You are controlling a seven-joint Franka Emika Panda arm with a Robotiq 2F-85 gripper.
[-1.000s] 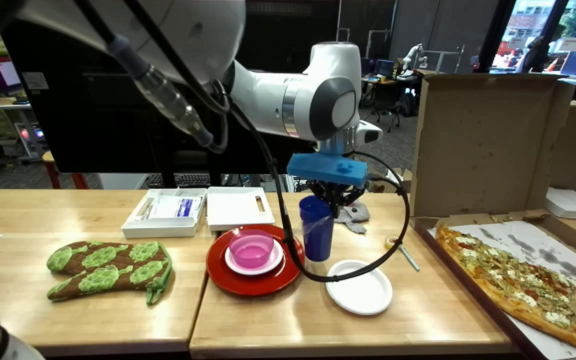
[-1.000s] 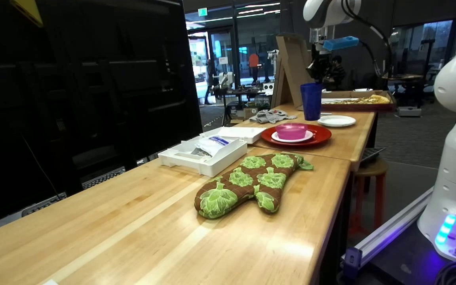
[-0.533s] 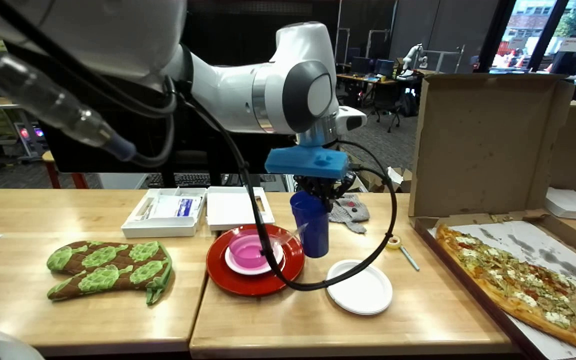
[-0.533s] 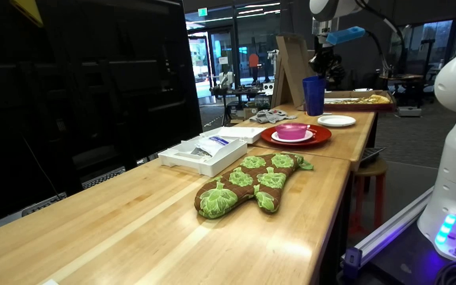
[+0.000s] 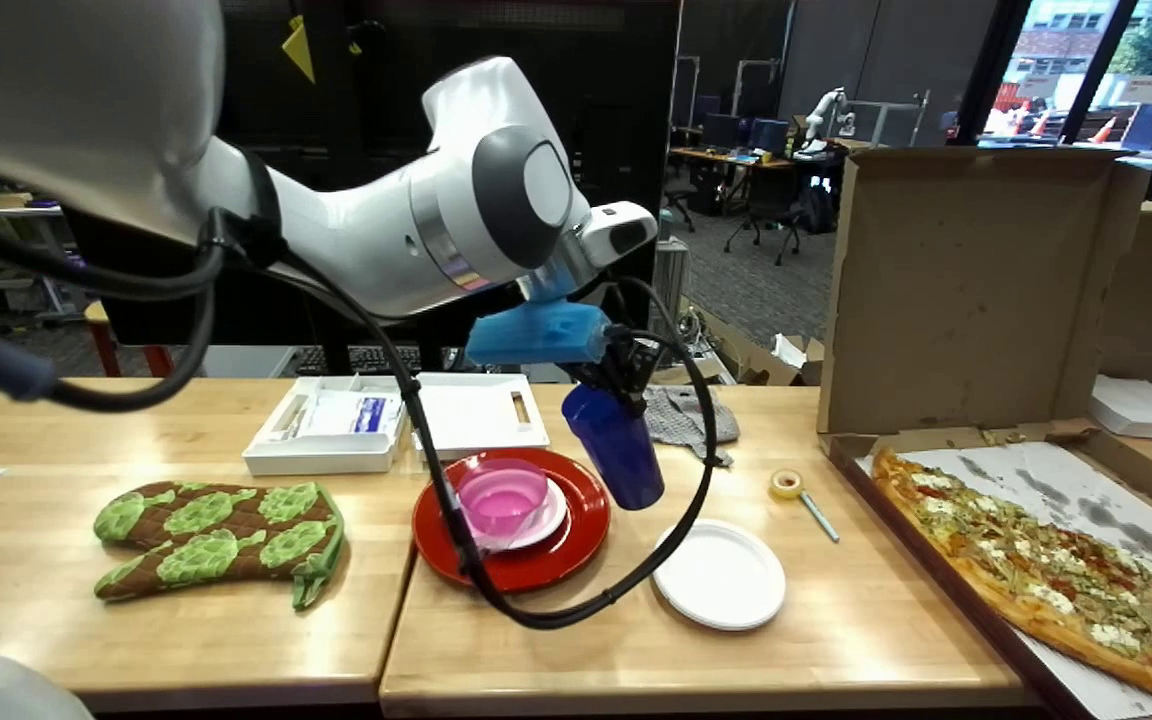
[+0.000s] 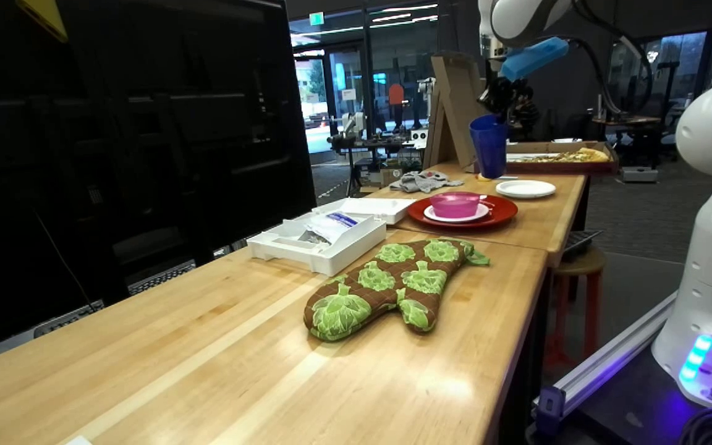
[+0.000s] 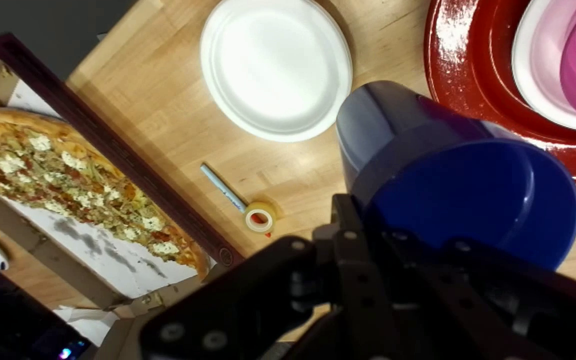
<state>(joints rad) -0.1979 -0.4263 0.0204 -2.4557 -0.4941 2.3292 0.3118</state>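
Observation:
My gripper (image 7: 365, 220) is shut on the wall of a dark blue cup (image 7: 473, 195), near its rim. One finger lies outside the wall, the other on the inner side, partly lost in shadow. In the first exterior view the cup (image 5: 616, 450) (image 6: 489, 148) hangs above the table, tilted, its mouth leaning toward the left and its base toward the right. Below and to the right of it sits a round white plate (image 5: 721, 575). A red plate (image 5: 586, 510) with a small white plate and a pink bowl (image 5: 506, 490) lies to its left.
A tape roll (image 5: 787, 484) and a pen (image 5: 819, 515) lie near an opened pizza box with pizza (image 5: 1066, 580) inside. Behind the cup is a grey cloth (image 5: 686, 415). White trays (image 5: 476, 420) and a patterned oven mitt (image 5: 221, 540) are farther left. The arm's cable (image 5: 701, 440) loops in front.
In an exterior view the arm and the held cup have moved left, and the cup has gone from upright to tilted. It hangs slightly higher. The cable loop has swung left too.

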